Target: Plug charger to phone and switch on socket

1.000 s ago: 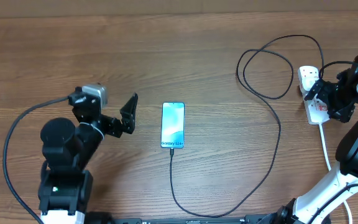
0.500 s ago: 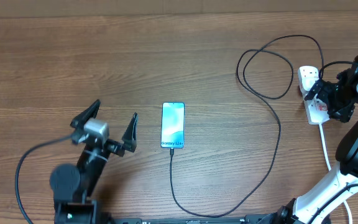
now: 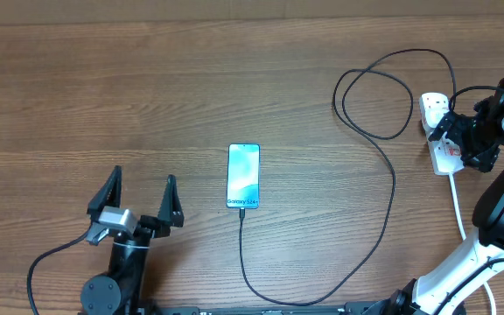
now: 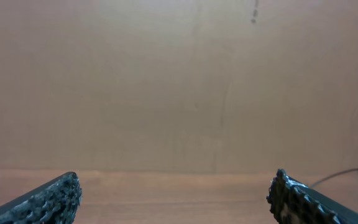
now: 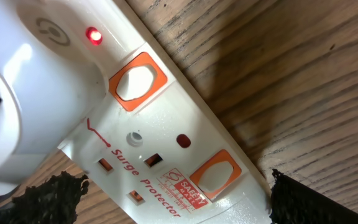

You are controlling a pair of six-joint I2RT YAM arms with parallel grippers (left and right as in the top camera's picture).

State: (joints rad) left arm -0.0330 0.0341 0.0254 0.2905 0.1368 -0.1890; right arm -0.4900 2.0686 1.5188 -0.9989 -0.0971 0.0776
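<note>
Overhead, the left gripper (image 3: pixel 141 194) sat with its jaws spread wide, nothing between them. Right of those jaws lay the phone (image 3: pixel 243 176) on the table (image 3: pixel 147 70), with the charger (image 3: pixel 393 188) entering its lower end and looping rightward to the socket (image 3: pixel 447 157). The right gripper (image 3: pixel 458 138) covered part of the socket. Its wrist camera showed jaws spread, with an orange switch (image 5: pixel 138 81), a lit red lamp (image 5: pixel 93 35) and a white plug (image 5: pixel 23 93) ahead of them.
</note>
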